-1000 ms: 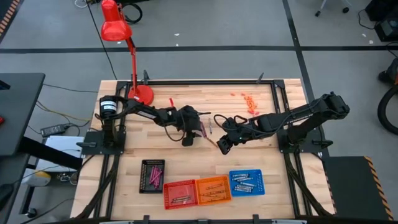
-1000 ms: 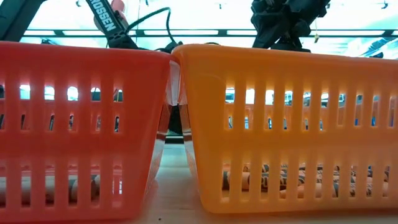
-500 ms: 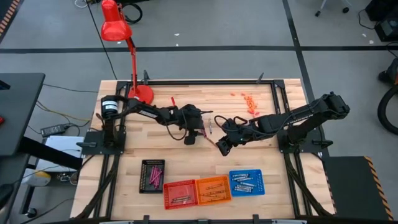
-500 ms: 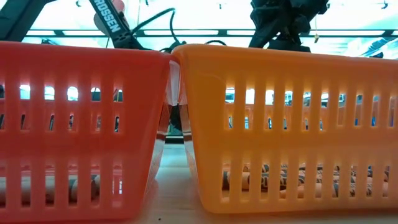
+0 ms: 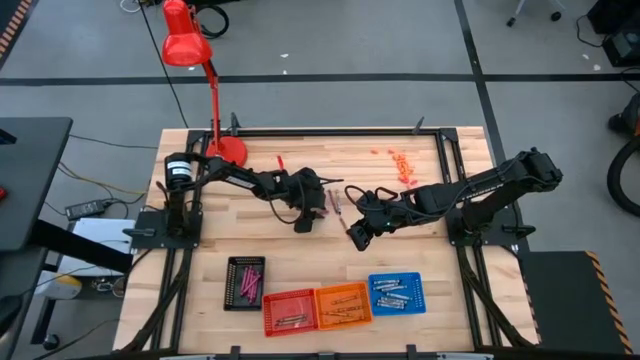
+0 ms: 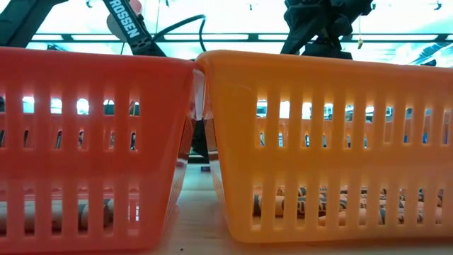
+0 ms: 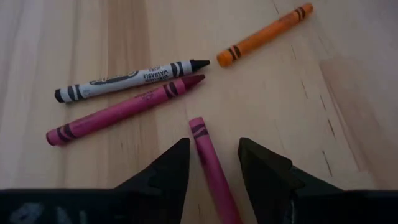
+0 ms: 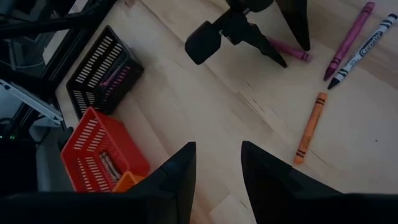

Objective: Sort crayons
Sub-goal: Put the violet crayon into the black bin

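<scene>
1. The left end effector (image 7: 213, 163) is open, fingers on both sides of a magenta crayon (image 7: 211, 168) lying on the bench (image 7: 311, 124); not closed on it.
2. Both wrist views show the loose crayons clearly: a second magenta crayon (image 7: 124, 109), a white crayon w/ black tip (image 7: 130, 80) just beside it, and an orange crayon (image 7: 264, 35) a bit apart.
3. The right end effector (image 8: 217, 168) is open and holds nothing, hovering over bare wood near bench centre.
4. The right wrist view shows a black basket (image 8: 102, 70) w/ pink sticks inside and a red basket (image 8: 102, 158).
5. The high view adds an orange basket (image 5: 343, 304) and a blue basket (image 5: 396, 293) at the near edge, a red lamp (image 5: 187, 45) far left, grey floor around.
</scene>
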